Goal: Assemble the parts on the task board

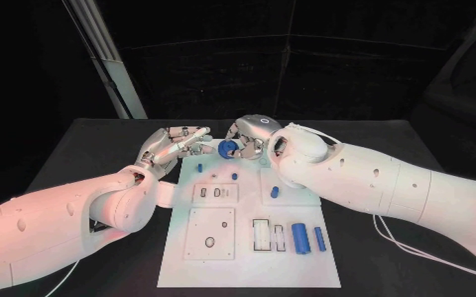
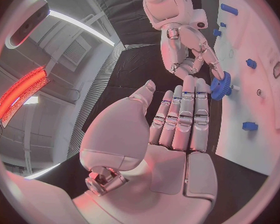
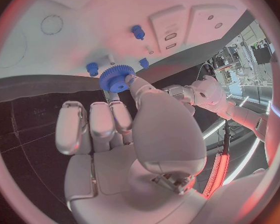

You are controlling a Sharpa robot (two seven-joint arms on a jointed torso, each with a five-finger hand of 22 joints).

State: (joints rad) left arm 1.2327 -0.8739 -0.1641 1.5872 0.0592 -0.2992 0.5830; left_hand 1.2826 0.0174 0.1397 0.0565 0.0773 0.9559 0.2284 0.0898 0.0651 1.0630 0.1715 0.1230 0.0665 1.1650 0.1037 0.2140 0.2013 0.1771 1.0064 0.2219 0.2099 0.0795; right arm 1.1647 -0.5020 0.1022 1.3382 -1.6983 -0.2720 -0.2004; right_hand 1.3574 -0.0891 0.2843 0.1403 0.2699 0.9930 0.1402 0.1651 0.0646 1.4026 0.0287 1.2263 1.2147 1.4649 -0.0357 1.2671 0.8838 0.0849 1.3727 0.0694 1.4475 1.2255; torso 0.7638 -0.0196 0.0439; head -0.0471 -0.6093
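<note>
A blue gear (image 1: 227,148) hangs over the far edge of the white task board (image 1: 298,269). My right hand (image 1: 250,132) pinches it; in the right wrist view the thumb (image 3: 135,84) presses on the gear (image 3: 116,78), while the other fingers (image 3: 99,119) are curled. A white pin sticks out of the board toward the gear. My left hand (image 1: 174,142) is just left of the gear and holds nothing. Its straight fingers (image 2: 184,109) reach to the gear's rim; I cannot tell whether they touch it.
Three small blue pegs (image 1: 199,168) (image 1: 235,175) (image 1: 275,192) stand on the board's far half. Two blue cylinders (image 1: 300,237) (image 1: 319,238) lie at its near right. Two recessed plates (image 1: 215,192) (image 1: 211,233) sit at the left. A slanted metal pole (image 1: 99,42) rises at the back left.
</note>
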